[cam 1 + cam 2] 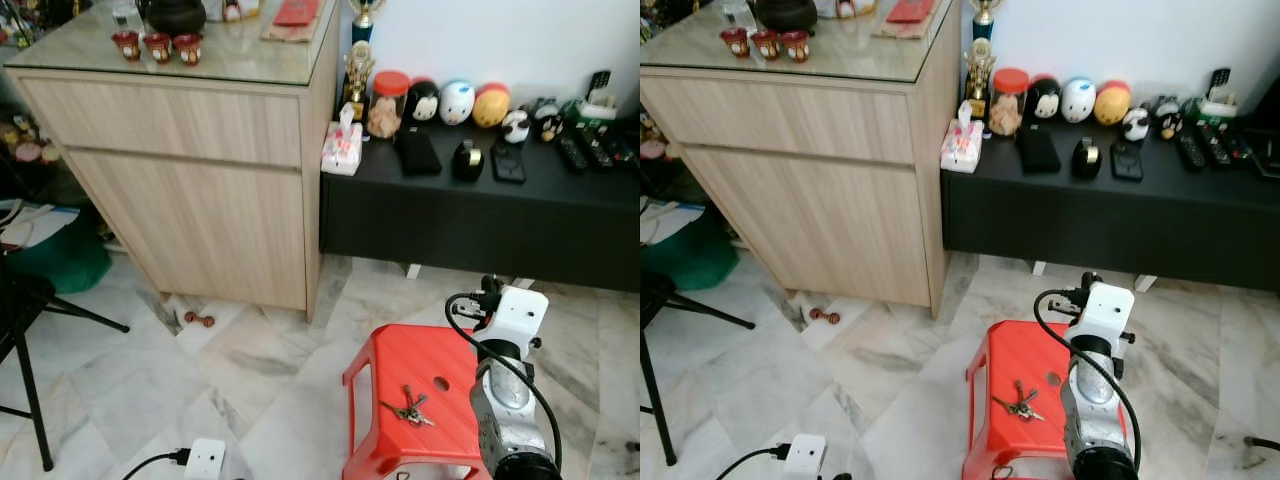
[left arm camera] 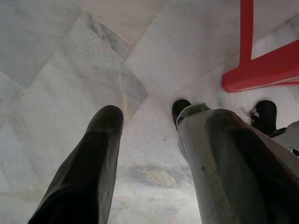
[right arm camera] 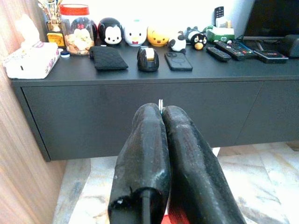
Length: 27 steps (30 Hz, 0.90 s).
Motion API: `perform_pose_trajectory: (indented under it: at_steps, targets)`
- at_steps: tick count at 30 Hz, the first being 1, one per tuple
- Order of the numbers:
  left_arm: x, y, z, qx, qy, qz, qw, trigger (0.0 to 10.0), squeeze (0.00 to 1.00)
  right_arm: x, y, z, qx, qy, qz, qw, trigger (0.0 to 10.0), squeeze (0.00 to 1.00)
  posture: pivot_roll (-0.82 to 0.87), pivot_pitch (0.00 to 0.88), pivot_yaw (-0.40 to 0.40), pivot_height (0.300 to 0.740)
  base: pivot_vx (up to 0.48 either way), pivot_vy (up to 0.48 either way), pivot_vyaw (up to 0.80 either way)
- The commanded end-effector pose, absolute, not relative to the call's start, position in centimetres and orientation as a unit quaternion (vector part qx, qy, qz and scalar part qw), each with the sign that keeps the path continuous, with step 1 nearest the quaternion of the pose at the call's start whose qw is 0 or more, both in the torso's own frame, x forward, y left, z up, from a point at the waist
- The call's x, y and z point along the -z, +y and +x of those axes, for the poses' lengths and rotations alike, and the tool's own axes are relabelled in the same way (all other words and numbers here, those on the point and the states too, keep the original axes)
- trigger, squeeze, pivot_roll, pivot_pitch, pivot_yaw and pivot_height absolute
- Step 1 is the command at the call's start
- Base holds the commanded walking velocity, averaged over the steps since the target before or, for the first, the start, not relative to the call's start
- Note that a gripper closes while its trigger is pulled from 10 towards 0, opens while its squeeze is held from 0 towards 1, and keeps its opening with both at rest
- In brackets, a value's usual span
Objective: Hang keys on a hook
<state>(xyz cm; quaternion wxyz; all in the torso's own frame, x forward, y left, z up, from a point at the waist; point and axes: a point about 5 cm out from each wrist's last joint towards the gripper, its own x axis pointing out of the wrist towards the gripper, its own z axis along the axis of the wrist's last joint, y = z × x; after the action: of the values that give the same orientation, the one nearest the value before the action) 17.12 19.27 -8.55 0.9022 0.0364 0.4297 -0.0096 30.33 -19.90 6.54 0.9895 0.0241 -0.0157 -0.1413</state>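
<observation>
One bunch of keys (image 1: pixel 408 409) lies loose at the lower right of the left eye view, on the top of a single red stool (image 1: pixel 392 375), beside a small hole in its seat and untouched. The right gripper (image 3: pixel 161 122), fingers pressed together on a thin, shiny metal thing, points at the black cabinet (image 3: pixel 140 102) from above the stool; to lift the keys well, it should, I judge, tip down, part its fingers and close on the ring, not the blades. The left gripper (image 2: pixel 142 140) hangs spread over the marble floor (image 2: pixel 56 56).
</observation>
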Motion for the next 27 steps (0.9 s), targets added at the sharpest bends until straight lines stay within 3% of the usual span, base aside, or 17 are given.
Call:
perform_pose_trajectory:
  at_steps: [1,27]
  targets:
    - [8.96,19.43,16.16,0.009,0.443,0.040,0.896,10.0,0.00,-6.69,-20.02,30.38,0.143,-0.016,0.031,0.989,10.0,0.00,0.05,0.062,-0.017,0.740,0.000,0.000,0.00]
    - [8.87,19.42,16.46,0.011,0.444,0.044,0.895,10.0,0.00,-5.92,-19.81,30.32,0.142,0.009,0.064,0.988,10.0,0.00,0.04,0.020,-0.001,0.740,0.000,0.000,0.00]
